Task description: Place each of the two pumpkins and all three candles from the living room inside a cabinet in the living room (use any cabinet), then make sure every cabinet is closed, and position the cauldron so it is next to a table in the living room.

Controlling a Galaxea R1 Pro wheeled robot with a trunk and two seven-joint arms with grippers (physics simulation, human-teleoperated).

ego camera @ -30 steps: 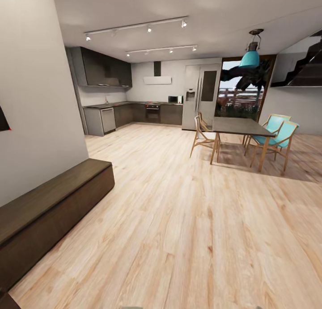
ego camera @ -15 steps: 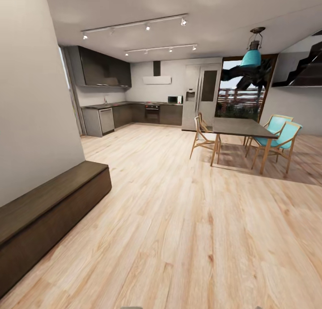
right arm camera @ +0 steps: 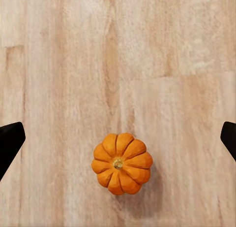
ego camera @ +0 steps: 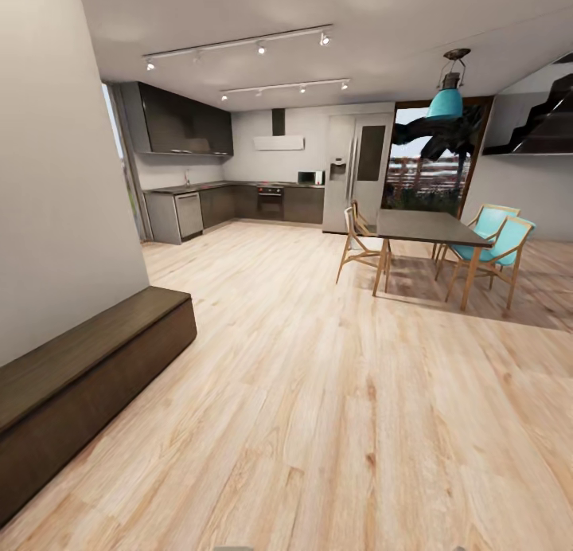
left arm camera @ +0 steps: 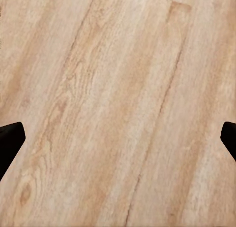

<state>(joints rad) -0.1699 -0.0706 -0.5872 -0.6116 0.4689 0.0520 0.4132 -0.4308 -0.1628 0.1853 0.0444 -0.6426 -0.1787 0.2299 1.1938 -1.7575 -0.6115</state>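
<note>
Since a second earlier my view had moved slightly forward; the cabinet (ego camera: 87, 368) sat shut at left. Both grippers (left arm camera: 118, 138) (right arm camera: 118, 138) hung wide and empty, a pumpkin (right arm camera: 121, 163) lay on the floor (ego camera: 342, 408) beneath the right one, so I judged most of the task still undone.

floor (right arm camera: 59, 49): pale wood planks | on it: pumpkin (right arm camera: 122, 163), cabinet (ego camera: 87, 368), dining table (ego camera: 426, 226)

Dining table (ego camera: 426, 226) with turquoise chairs (ego camera: 493, 244) on wood floor (ego camera: 334, 392).
</note>
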